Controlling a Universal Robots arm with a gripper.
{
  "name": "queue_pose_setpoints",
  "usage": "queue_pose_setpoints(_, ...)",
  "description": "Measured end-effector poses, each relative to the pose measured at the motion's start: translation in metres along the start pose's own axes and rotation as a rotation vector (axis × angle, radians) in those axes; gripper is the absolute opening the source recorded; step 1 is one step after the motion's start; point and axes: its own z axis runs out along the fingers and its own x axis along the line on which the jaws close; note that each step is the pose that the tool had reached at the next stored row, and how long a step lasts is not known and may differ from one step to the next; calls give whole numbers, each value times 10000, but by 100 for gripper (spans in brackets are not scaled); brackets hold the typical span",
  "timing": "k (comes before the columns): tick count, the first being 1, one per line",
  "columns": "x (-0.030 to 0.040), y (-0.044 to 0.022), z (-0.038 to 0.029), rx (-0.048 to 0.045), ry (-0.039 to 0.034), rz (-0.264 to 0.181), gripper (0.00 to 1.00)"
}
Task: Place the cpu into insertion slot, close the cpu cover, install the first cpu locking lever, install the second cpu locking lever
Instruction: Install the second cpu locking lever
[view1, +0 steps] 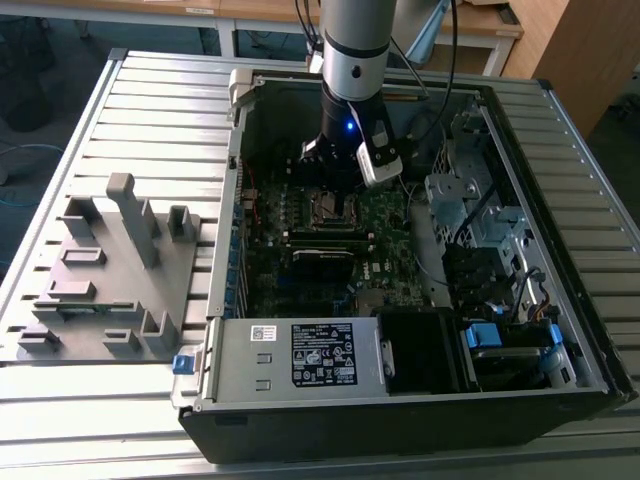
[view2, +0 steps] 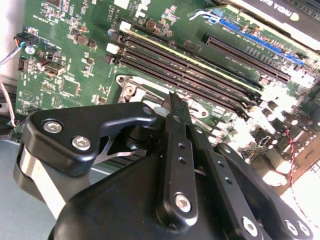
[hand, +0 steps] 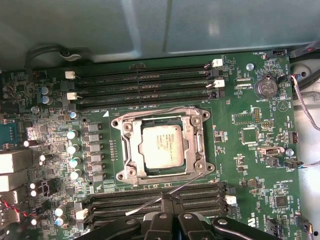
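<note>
In the first wrist view the cpu (hand: 161, 146) lies flat in the insertion slot (hand: 125, 174), its silver top showing through the opening of the cpu cover (hand: 196, 146), which lies down over it. One thin locking lever (hand: 155, 111) runs along one side of the socket. The other lever (hand: 186, 183) stands off at a slant over the memory slots, and its wire passes right by my gripper (hand: 170, 199). The black fingers (view2: 172, 145) are pressed together, tips just above the board. In the exterior view the arm hangs over the socket (view1: 335, 206).
Long black memory slots (hand: 145, 80) flank the socket on two sides. The open computer case (view1: 420, 400) stands on a slatted metal table, with a drive cage (view1: 470, 210) at the exterior view's right. A grey fixture plate (view1: 100, 270) sits at the exterior view's left.
</note>
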Motion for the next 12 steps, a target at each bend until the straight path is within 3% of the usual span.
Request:
queue_pose_setpoints(7,21,-2,-1,1,-1,0,10)
queue_pose_setpoints(12,76,-9,-2,-2,-17,-1,10)
